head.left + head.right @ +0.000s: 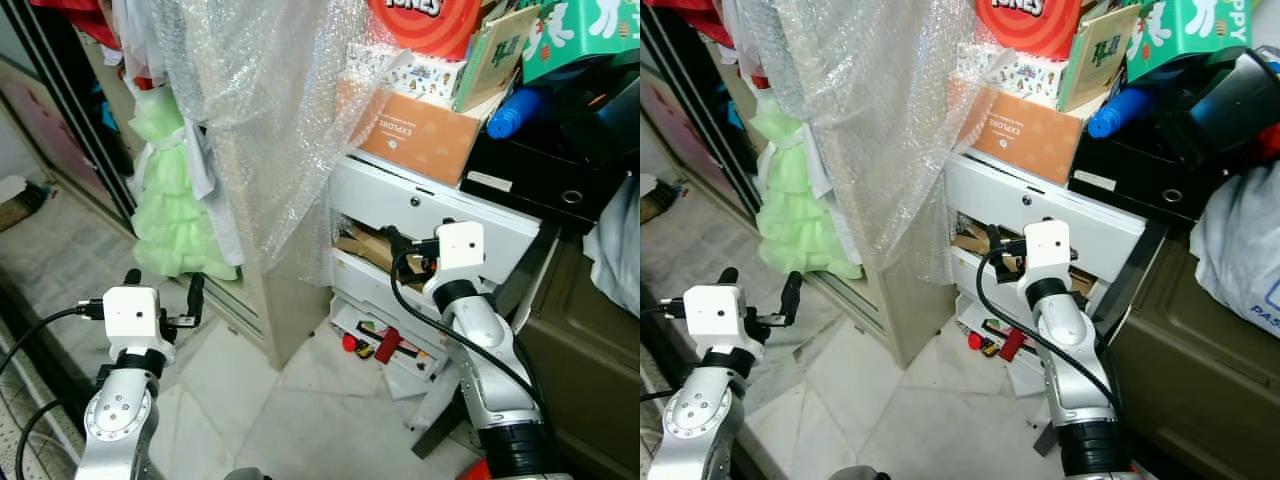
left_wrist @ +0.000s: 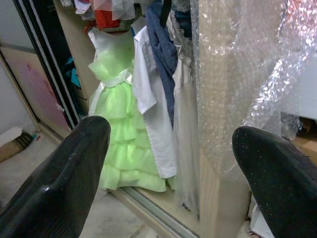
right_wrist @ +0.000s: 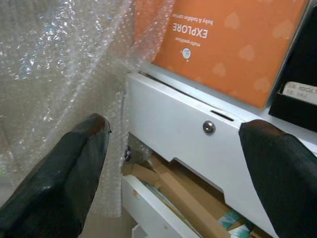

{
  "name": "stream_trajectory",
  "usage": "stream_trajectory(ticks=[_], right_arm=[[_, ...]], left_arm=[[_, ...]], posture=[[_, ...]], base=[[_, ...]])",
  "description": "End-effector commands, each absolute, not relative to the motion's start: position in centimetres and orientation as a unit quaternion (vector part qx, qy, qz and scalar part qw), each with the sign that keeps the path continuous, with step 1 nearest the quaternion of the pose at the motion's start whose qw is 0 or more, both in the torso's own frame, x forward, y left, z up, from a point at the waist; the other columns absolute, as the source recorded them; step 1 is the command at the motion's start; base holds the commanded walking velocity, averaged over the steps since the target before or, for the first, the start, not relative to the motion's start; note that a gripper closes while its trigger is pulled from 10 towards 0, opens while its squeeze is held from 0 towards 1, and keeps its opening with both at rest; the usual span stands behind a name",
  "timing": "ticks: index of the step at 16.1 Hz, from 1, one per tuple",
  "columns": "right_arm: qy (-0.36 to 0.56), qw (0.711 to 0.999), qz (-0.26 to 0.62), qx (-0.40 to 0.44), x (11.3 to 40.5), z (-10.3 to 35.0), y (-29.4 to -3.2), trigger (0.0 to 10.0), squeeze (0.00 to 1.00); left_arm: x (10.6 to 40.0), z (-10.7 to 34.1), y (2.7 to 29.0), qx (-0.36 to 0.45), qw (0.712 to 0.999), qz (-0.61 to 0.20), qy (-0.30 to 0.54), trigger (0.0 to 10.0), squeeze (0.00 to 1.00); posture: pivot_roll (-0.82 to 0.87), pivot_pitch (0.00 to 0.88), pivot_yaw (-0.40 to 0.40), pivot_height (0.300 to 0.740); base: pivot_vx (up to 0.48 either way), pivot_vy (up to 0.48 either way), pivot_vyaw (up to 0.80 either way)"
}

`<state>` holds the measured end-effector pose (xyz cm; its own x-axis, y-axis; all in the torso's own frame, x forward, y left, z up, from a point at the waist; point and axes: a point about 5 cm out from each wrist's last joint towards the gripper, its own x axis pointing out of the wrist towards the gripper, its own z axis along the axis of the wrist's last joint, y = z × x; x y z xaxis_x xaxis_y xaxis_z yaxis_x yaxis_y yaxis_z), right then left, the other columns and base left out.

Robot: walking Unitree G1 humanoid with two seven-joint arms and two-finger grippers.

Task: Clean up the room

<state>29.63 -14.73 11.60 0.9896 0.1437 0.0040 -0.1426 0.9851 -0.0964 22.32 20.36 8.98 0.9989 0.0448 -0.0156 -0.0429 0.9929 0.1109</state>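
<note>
Right hand [image 3: 173, 163] spread before white cabinet [image 3: 168, 124] (keyhole visible); left hand [image 2: 168, 163] spread.

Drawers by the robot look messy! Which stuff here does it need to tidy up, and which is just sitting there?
Probably for tidying:
- white drawer unit, its drawers hanging open
- cardboard pieces sticking out of a drawer
- small red things in the bottom drawer
- right gripper, open, pointing at the drawers

Just sitting there:
- green dress
- bubble wrap
- orange box
- left gripper, open, holding nothing

A dress [image 1: 172, 190] hangs left of the bubble wrap [image 1: 265, 110]; right of it, boxes [image 1: 425, 120] sit on a drawer unit [image 1: 440, 215].
</note>
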Motion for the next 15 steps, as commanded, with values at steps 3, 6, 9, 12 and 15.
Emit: stream_trajectory(ticks=[3,6,9,12,15], right_arm=[[-0.009,0.995,0.089,-0.044,30.0,11.9,-14.1,10.0,0.00],[-0.010,0.994,0.097,-0.050,29.8,12.0,-14.0,10.0,0.00],[-0.010,0.994,0.100,-0.048,29.9,11.9,-13.8,10.0,0.00],[-0.013,0.993,0.103,-0.048,30.1,12.1,-13.6,10.0,0.00],[-0.013,0.993,0.106,-0.050,30.2,12.1,-13.5,10.0,0.00]], left_arm=[[22.0,9.7,20.6,0.078,0.996,0.038,0.013,10.0,0.00],[21.5,9.7,21.1,0.088,0.994,0.063,0.027,10.0,0.00],[22.1,10.5,21.1,0.084,0.994,0.066,0.018,10.0,0.00],[22.1,10.5,20.5,0.062,0.995,0.076,0.027,10.0,0.00],[22.1,10.4,20.7,0.050,0.995,0.082,0.037,10.0,0.00]], posture=[[-0.05,0.000,0.021,0.740],[-0.04,0.006,0.022,0.740],[-0.04,0.012,0.022,0.740],[-0.04,0.012,0.023,0.740],[-0.04,0.003,0.020,0.740]], base=[[0.000,0.000,0.00],[0.000,0.000,0.53],[0.000,0.000,0.80],[0.000,0.000,0.80],[0.000,0.000,0.80]])
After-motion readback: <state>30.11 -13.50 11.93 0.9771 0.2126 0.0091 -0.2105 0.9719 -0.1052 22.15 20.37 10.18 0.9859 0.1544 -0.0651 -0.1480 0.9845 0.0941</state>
